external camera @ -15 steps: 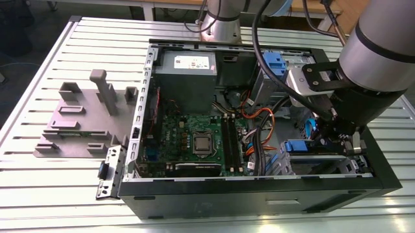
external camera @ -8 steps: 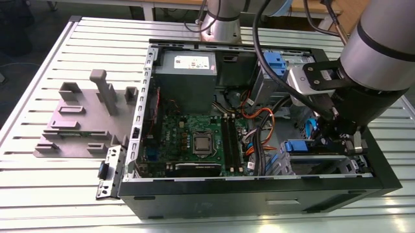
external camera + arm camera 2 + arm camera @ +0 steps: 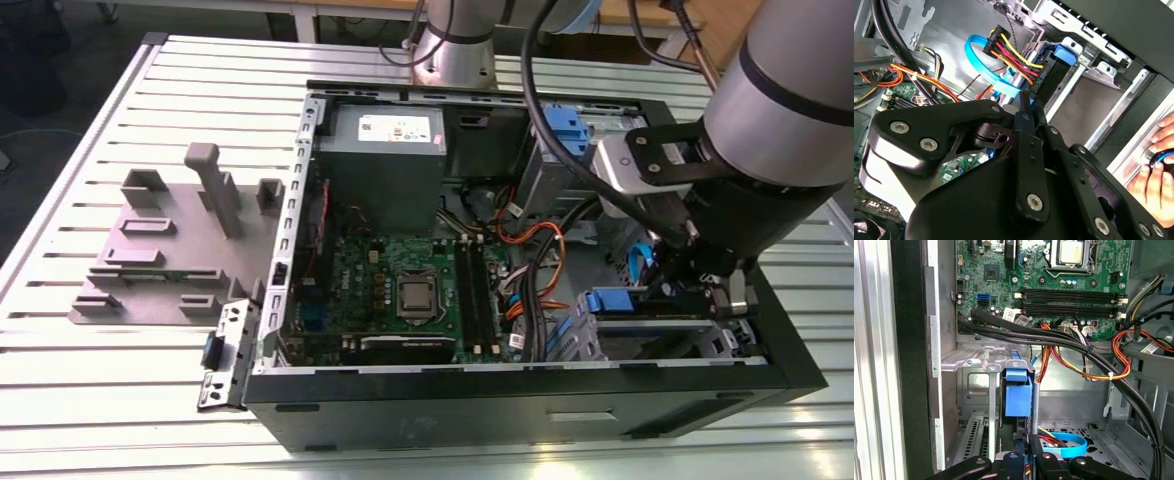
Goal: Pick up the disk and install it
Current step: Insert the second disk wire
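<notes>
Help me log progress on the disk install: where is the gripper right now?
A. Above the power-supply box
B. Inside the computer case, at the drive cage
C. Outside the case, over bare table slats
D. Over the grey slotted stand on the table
B: in the exterior view the gripper reaches down into the open computer case beside the drive cage, with the blue-railed disk seated upright there.

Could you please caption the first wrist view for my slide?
Gripper holds the disk upright in the drive cage, below the motherboard.

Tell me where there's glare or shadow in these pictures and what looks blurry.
Exterior view: even light, the arm close and soft. First wrist view: the motherboard bright, the case wall dark. Second wrist view: the gripper looms large, a hand overexposed.
</notes>
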Available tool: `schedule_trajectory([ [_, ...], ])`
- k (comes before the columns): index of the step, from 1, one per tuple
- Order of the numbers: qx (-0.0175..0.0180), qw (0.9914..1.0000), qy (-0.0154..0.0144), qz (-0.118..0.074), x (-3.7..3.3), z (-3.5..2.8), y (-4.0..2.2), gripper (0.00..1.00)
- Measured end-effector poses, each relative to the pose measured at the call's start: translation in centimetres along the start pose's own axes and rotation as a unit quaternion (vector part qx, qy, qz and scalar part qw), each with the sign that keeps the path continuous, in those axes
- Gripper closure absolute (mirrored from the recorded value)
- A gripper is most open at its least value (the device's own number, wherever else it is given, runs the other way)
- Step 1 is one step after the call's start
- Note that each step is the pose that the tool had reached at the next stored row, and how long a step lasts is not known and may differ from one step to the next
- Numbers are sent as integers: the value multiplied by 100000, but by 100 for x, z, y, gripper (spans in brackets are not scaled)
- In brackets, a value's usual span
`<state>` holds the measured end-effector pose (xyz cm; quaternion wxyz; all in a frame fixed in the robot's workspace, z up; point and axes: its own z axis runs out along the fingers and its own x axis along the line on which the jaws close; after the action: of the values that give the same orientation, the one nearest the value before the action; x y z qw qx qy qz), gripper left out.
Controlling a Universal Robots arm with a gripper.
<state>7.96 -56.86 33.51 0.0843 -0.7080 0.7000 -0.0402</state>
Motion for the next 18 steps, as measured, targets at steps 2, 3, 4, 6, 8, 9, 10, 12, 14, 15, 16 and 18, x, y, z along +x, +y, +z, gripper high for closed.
schedule_trajectory([
  [2,4,100000,-186,34,10,0,0,84],
  [3,4,100000,-263,47,16,1,0,84],
  [4,6,99999,-353,62,20,3,1,84],
  [6,11,99997,-738,135,25,8,2,84],
  [8,23,99993,-1192,212,29,14,3,84],
  [9,25,99991,-1324,236,30,17,4,84],
  [10,26,99990,-1365,245,32,20,4,84],
  [12,23,99991,-1356,242,33,21,4,84],
  [14,22,99990,-1362,243,33,24,5,84],
  [15,24,99990,-1359,243,34,25,5,84],
  [16,23,99990,-1362,241,34,27,5,84],
  [18,22,99990,-1366,245,34,32,6,84],
])
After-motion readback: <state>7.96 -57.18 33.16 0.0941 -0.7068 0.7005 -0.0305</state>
